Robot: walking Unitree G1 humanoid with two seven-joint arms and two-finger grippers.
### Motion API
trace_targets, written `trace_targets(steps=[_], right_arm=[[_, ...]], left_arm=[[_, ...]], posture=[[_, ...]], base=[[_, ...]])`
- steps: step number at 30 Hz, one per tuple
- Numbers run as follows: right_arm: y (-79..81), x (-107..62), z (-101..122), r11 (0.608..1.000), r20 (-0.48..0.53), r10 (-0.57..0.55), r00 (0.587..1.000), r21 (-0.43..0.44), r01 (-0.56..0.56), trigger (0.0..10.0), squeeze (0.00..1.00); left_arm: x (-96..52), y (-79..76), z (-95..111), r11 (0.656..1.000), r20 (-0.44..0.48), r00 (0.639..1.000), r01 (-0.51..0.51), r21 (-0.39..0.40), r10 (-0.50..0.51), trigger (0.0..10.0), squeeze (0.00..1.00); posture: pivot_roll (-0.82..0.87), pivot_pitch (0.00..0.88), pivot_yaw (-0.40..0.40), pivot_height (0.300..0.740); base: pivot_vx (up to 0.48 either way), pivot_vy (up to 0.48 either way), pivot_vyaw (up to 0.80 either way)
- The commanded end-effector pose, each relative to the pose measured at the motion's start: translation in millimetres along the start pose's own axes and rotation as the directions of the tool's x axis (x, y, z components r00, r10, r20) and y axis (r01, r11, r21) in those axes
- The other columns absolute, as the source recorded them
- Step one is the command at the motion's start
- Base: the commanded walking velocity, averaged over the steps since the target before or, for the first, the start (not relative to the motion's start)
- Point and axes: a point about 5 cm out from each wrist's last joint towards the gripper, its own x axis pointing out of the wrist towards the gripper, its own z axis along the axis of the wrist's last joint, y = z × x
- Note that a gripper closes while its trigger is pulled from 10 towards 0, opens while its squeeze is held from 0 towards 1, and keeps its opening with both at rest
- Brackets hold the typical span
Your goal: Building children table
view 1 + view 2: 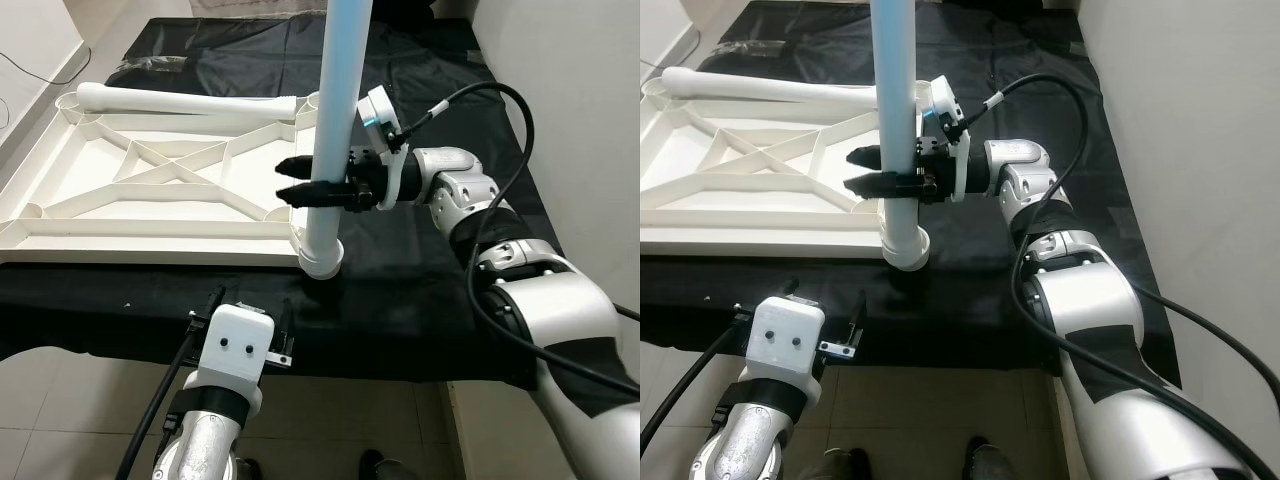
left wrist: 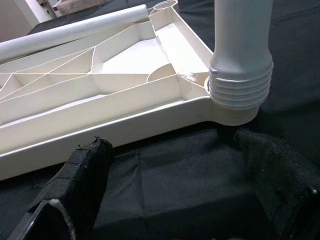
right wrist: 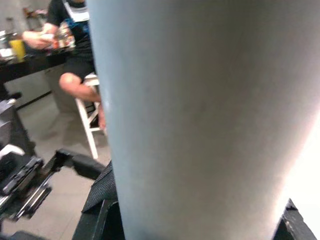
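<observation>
1. The tabletop (image 1: pixel 150 190) lay upside down on a black cloth (image 1: pixel 420 300), its ribbed underside facing up.
2. An upright leg (image 1: pixel 335 120) stood on the tabletop's near right corner socket (image 1: pixel 322 258), its ribbed end resting on top of the socket's ring.
3. A second leg (image 1: pixel 185 100) lay flat along the far edge of the tabletop, touching its rim.
4. The right arm reached in from the right, elbow bent and forearm level above the cloth, wrist turned so the fingers pointed toward the robot's left.
5. The right gripper (image 1: pixel 312 180) clasped the upright leg partway up, one black finger (image 1: pixel 296 161) above the other, their tips showing past the leg's left side.
6. In the right wrist view, that leg (image 3: pixel 195 115) stood hard against the camera between the black fingers, with a seated person (image 3: pixel 75 45) on a white stool behind it.
7. The left arm came up from below, wrist bent so the left gripper (image 1: pixel 250 325) pointed forward over the near edge of the cloth, just short of the socket.
8. Its fingers (image 2: pixel 75 180) were spread apart and held nothing; the left wrist view showed the socket corner (image 2: pixel 235 107) lying beyond them.
</observation>
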Motion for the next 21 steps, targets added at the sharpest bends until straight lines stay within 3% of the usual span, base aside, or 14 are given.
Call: trace_targets(steps=[1, 5, 14, 21], right_arm=[[4.1, 3.9, -15.2, 0.998, -0.051, 0.037, 0.998, 0.045, -0.035, 10.0, 0.00], [4.0, 6.9, -17.1, 0.999, -0.062, 0.032, 0.998, 0.037, -0.030, 10.0, 0.00], [-3.8, 11.3, -15.3, 0.994, -0.088, -0.105, 0.990, -0.008, 0.105, 10.0, 0.00], [-4.2, 8.5, -14.3, 0.994, -0.104, -0.107, 0.989, -0.016, 0.106, 10.0, 0.00]], left_arm=[[-5.6, -16.4, 8.7, 0.997, 0.012, 0.999, 0.047, -0.062, -0.046, 10.0, 0.00], [-6.0, -15.7, 9.4, 0.997, 0.012, 0.999, 0.045, -0.061, -0.044, 10.0, 0.00], [-5.5, -15.3, 9.6, 0.997, 0.010, 0.999, 0.037, -0.061, -0.037, 10.0, 0.00], [-5.0, -15.3, 9.5, 0.997, 0.009, 0.999, 0.036, -0.062, -0.036, 10.0, 0.00]], posture=[[0.10, 0.280, -0.021, 0.740], [0.10, 0.282, -0.020, 0.740], [0.10, 0.285, -0.025, 0.740], [0.10, 0.285, -0.027, 0.740]], base=[[0.000, 0.000, 0.00], [0.000, 0.000, 0.00], [0.000, 0.000, 0.00], [0.000, 0.000, 0.00]])
